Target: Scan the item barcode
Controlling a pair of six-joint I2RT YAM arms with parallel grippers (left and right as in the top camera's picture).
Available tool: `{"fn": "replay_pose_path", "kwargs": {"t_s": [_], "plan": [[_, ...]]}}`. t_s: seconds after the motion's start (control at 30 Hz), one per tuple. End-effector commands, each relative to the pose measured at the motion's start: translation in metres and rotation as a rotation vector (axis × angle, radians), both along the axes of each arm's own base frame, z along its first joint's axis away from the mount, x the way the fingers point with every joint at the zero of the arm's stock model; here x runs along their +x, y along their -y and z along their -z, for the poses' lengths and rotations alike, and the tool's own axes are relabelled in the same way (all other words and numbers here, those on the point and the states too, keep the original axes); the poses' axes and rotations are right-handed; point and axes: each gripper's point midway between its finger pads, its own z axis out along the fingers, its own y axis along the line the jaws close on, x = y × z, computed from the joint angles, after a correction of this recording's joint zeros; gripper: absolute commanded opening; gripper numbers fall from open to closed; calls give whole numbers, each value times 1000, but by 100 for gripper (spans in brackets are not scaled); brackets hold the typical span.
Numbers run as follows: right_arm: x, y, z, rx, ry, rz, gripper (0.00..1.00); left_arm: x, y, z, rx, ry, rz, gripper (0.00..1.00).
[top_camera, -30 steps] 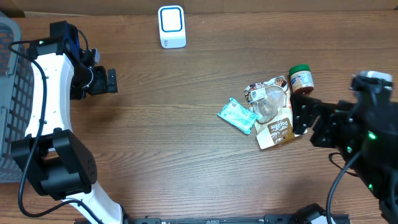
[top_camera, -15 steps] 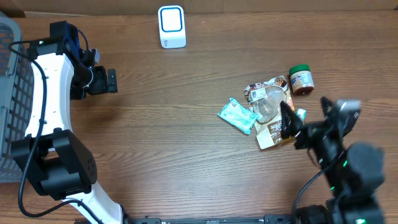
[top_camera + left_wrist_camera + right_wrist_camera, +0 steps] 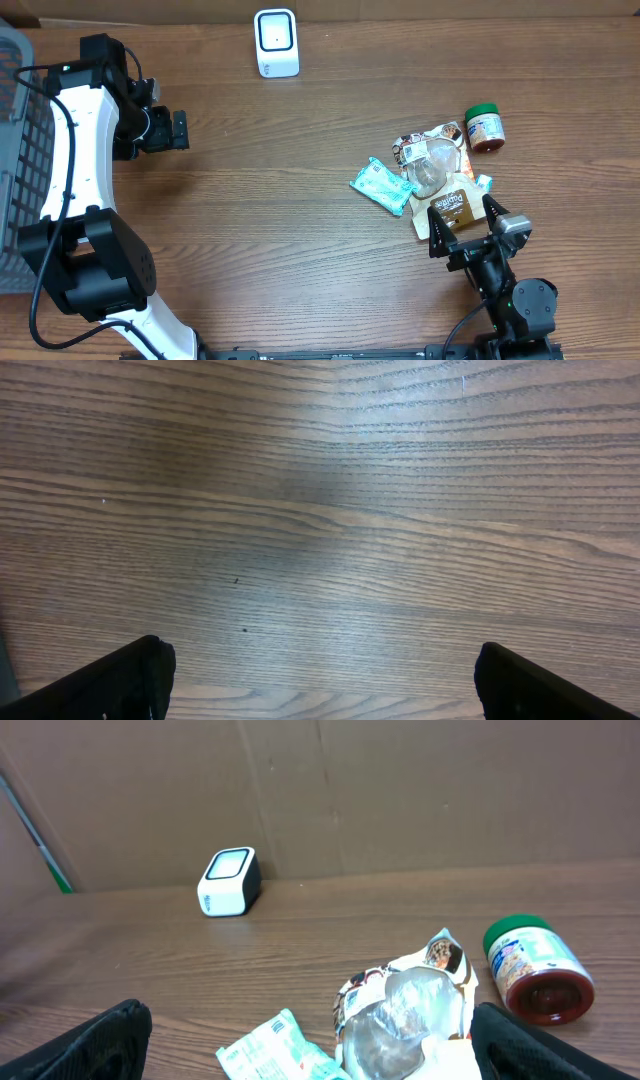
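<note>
Right gripper [image 3: 462, 222] gapes wide, empty; the brown printed snack pouch [image 3: 450, 205] lies at its fingertips, twelve o'clock. Left gripper [image 3: 182, 131], equally wide and empty, hangs over the brown wooden table [image 3: 280, 200]. A white box scanner [image 3: 276, 42] stands far off at eleven o'clock, near the cardboard wall [image 3: 400, 790].

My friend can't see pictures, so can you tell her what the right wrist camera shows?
Crinkly snack packets lie in a pile on a wooden table, with a green-lidded jar on its side to their right and a small white scanner farther back by a cardboard wall. The right hand is open, its dark fingers at both bottom corners.
</note>
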Motion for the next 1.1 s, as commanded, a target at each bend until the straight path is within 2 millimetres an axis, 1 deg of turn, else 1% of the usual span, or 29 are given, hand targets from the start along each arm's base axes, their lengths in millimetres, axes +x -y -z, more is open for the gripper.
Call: {"fn": "replay_pose_path", "kwargs": {"t_s": [0.0,0.17,1.07], "plan": [[0,0,7,-5,9,-1,100,4,0,-13,10,41,13,99],[-2,0,0,0,37,-3,100,4,0,-13,10,41,13,100],[-2,0,1,0,35,-2,100,4,-1,-13,10,41,11,99]]}}
